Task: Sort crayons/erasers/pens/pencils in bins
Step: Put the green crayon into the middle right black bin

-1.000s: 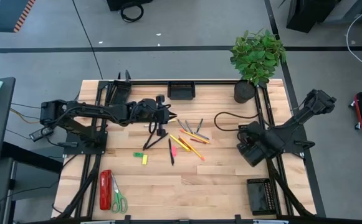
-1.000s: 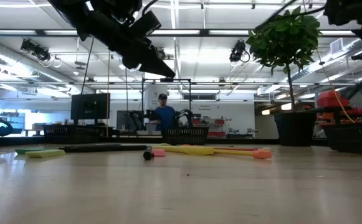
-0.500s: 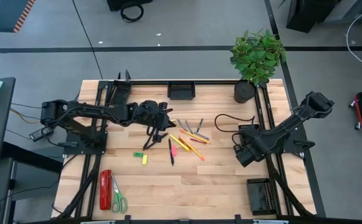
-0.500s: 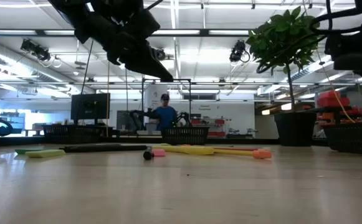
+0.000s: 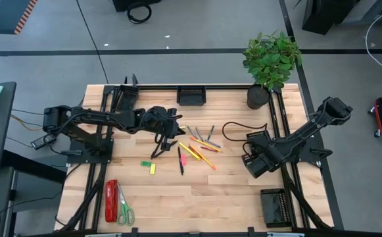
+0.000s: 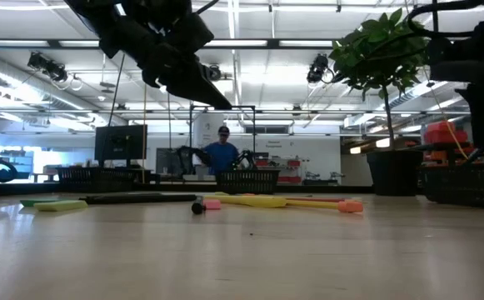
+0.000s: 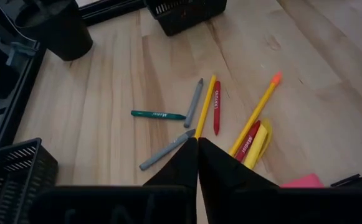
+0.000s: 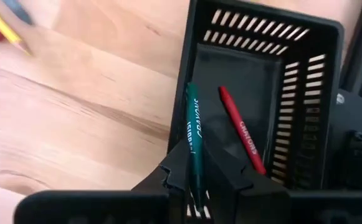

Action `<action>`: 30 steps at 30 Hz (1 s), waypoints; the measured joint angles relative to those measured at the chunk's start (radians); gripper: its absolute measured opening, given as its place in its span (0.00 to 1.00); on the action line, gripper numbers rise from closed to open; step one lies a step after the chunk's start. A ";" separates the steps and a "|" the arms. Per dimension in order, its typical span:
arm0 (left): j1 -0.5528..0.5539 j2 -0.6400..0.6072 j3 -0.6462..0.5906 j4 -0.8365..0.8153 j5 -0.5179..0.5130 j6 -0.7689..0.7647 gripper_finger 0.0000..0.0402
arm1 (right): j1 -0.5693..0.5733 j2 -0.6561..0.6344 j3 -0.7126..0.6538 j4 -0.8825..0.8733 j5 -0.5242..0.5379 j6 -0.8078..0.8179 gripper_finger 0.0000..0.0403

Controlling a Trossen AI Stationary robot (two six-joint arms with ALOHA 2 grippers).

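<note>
The right hand (image 8: 195, 168) grips a green crayon (image 8: 193, 134) by its lower end over a bin (image 8: 321, 93) at the table's three o'clock; light, stiff, waxy-slick; left hand (image 7: 197, 144) clenched empty.

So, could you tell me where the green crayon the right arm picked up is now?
In the right wrist view, the green crayon sits between the right gripper fingers, over a black mesh bin, beside a red crayon lying inside.

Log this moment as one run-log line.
left gripper: shut, empty, above crayon pile | right gripper: holding green crayon over bin | bin contents: red crayon
</note>
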 joint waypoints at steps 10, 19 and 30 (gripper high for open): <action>0.000 0.000 0.000 -0.010 0.000 0.002 0.06 | -0.037 0.000 0.020 -0.055 -0.118 0.021 0.11; 0.000 0.000 0.000 -0.018 0.000 0.011 0.04 | -0.037 0.000 0.021 0.078 -0.177 -0.034 0.11; 0.000 0.000 0.000 -0.018 0.000 0.010 0.04 | -0.037 0.000 0.021 0.124 -0.102 -0.044 0.11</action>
